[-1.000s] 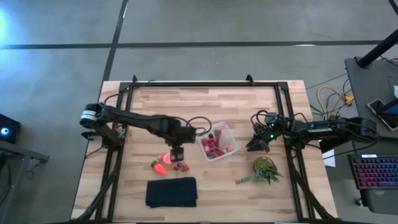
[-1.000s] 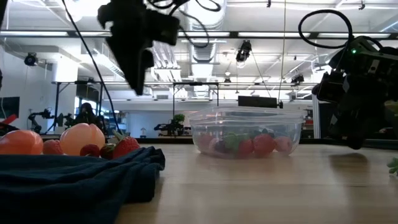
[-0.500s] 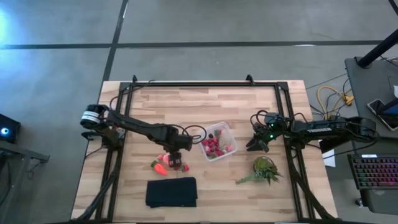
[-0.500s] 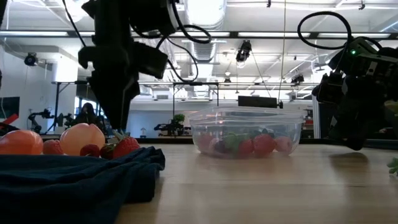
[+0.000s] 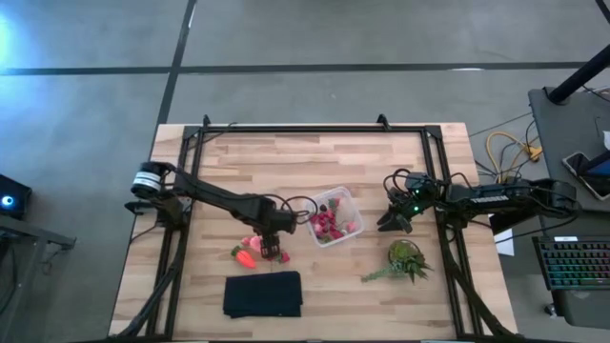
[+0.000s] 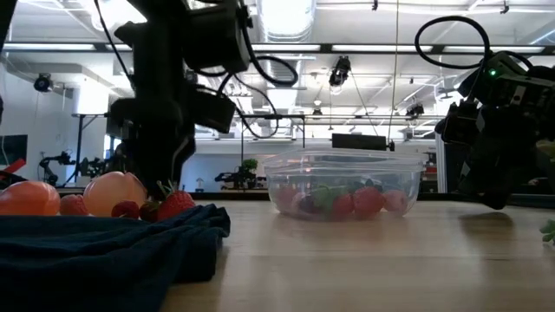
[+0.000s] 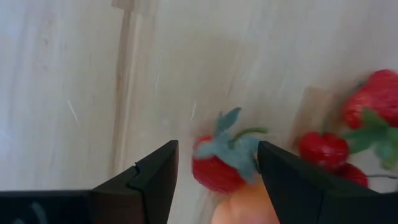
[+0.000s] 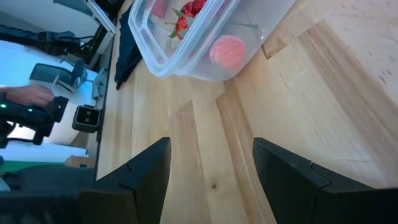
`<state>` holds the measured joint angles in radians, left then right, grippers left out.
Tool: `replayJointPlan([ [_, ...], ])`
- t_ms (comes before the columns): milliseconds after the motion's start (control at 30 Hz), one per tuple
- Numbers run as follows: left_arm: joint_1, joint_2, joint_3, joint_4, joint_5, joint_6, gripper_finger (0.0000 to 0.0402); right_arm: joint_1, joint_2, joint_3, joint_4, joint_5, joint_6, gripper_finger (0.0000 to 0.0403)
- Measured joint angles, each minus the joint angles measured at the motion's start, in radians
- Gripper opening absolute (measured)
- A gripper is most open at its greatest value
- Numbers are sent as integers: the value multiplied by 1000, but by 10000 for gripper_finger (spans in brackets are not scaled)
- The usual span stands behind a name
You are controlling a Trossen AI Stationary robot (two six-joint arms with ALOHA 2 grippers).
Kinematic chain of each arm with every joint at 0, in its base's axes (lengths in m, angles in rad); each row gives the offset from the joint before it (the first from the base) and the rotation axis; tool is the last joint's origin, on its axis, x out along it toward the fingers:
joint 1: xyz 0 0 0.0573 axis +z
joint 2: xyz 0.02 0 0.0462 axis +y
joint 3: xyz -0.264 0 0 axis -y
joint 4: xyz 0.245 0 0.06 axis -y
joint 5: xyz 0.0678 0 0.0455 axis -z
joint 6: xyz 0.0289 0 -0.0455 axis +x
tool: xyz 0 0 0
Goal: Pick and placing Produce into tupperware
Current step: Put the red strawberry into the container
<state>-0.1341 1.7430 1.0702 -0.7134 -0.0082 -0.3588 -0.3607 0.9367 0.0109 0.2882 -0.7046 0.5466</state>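
Overhead, the left gripper hangs low over a small cluster of produce lying on the table, just left of the tupperware. The cluster shows an orange-red carrot-like piece and a few red strawberries beside it; their exact count is hard to tell here. The tupperware sits near the table's middle, tilted a little out of line with the table's edges, with several red pieces inside. A dark cloth lies near the front edge, and a green plant lies to the right. The right gripper waits between tupperware and plant.

At table height, the left gripper reaches down just above the strawberries, next to a pale orange rounded piece. The tupperware stands upright, holding red and pink pieces with green bits.

The left wrist view shows the fingers apart, straddling one strawberry whose green leafy end faces up toward the camera. Two or three more strawberries lie off to one side.

The right wrist view shows spread fingers with bare table between them, and the tupperware ahead with a pink round piece inside.
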Motion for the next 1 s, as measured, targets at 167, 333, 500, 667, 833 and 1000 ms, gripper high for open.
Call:
replayJointPlan([
  [167, 1, 32, 0, -1, 0, -1, 205, 0, 0, 0, 0, 0, 3, 219],
  [333, 1, 32, 1, -3, -5, -1, 205, 0, 0, 0, 0, 0, 11, 219],
  [500, 1, 29, 0, -23, -18, -2, 205, 0, 0, 0, 37, -30, 9, 219],
  [667, 1, 27, 0, -32, -23, -4, 205, 0, -1, 0, 313, -184, 39, 219],
  [833, 1, 25, 0, -33, -25, -3, 205, 0, -8, 0, 538, -185, 54, 219],
  [1000, 1, 23, 0, -31, -26, -4, 205, 1, -8, 0, 622, -186, 143, 219],
])
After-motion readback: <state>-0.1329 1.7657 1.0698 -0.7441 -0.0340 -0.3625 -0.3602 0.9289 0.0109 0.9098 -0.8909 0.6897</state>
